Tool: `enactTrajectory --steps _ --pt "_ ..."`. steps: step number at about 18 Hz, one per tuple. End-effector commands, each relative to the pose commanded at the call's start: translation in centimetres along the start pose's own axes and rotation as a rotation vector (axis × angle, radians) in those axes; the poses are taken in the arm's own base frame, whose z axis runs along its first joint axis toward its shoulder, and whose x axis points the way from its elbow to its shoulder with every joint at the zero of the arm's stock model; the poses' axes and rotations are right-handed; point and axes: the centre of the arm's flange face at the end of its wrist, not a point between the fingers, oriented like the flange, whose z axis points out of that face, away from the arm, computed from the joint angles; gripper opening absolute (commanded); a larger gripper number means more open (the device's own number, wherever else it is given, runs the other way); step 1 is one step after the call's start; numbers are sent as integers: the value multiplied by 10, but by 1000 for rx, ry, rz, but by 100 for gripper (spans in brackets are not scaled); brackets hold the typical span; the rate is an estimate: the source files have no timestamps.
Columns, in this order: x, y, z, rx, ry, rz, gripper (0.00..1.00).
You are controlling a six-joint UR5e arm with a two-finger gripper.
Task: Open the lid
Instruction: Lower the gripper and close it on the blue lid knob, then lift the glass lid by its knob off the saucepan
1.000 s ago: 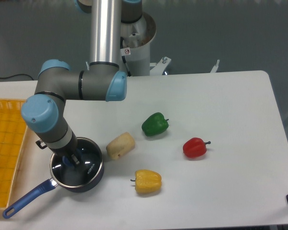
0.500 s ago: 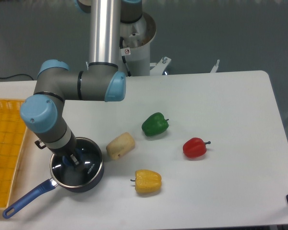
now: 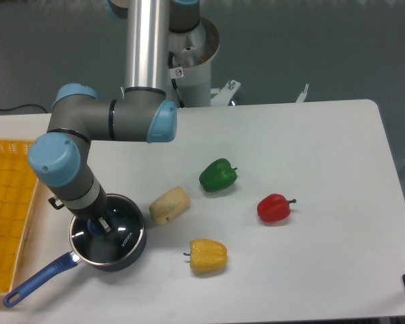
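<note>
Two-finger gripper (image 3: pixel 97 227) is down over the round clear glass lid with metal rim (image 3: pixel 119 237), which sits on the dark blue long-handled saucepan (image 3: pixel 125 253) near the white table's (image 3: pixel 310 169) front left edge. Fingers sit at the lid's blue centre knob (image 3: pixel 92 231); whether they are clamped on it can't be told, wrist blocks the view. Orange tray (image 3: pixel 7 223) left of the pan. To the right: beige potato (image 3: pixel 169 205), green pepper (image 3: pixel 218 175), yellow pepper (image 3: pixel 208 256), red pepper (image 3: pixel 275 208).
</note>
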Motion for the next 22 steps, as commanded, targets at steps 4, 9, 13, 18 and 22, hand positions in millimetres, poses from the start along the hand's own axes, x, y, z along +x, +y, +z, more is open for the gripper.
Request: enactTrajectory --steps 4,9,13,18,22 --pt "1 2 -6 5 -4 -2 63" --pt "4 10 -24 20 -21 -3 63" --pt "-3 20 -33 19 -37 -16 63" --pt "-15 48 -46 15 -45 2 63" --pt "-33 78 -50 7 -45 1 63"
